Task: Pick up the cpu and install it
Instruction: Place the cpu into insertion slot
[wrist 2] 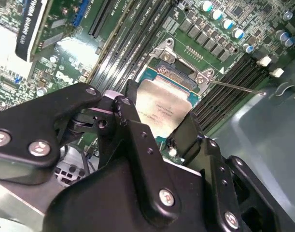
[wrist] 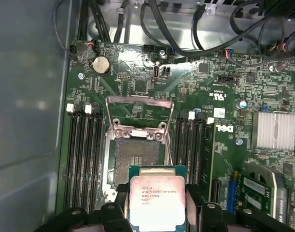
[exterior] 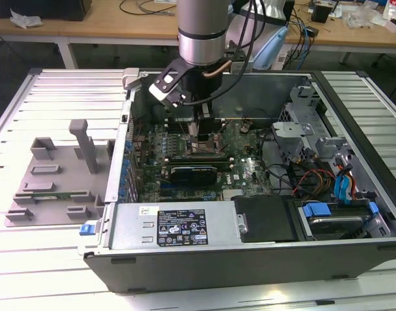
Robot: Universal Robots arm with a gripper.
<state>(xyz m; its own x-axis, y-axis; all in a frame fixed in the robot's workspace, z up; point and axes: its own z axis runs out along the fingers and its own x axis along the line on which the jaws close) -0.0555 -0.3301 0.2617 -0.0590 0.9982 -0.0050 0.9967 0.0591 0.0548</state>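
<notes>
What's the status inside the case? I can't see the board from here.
Tool shut on cpu. It hangs over the socket, not seated. Bracket raised, nothing between.

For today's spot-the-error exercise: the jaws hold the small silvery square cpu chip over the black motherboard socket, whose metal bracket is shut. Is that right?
Not quite. The metal bracket stands flipped open, leaving the black motherboard socket bare, as the first wrist view shows. The jaws do hold the small silvery square cpu chip over it.
</notes>
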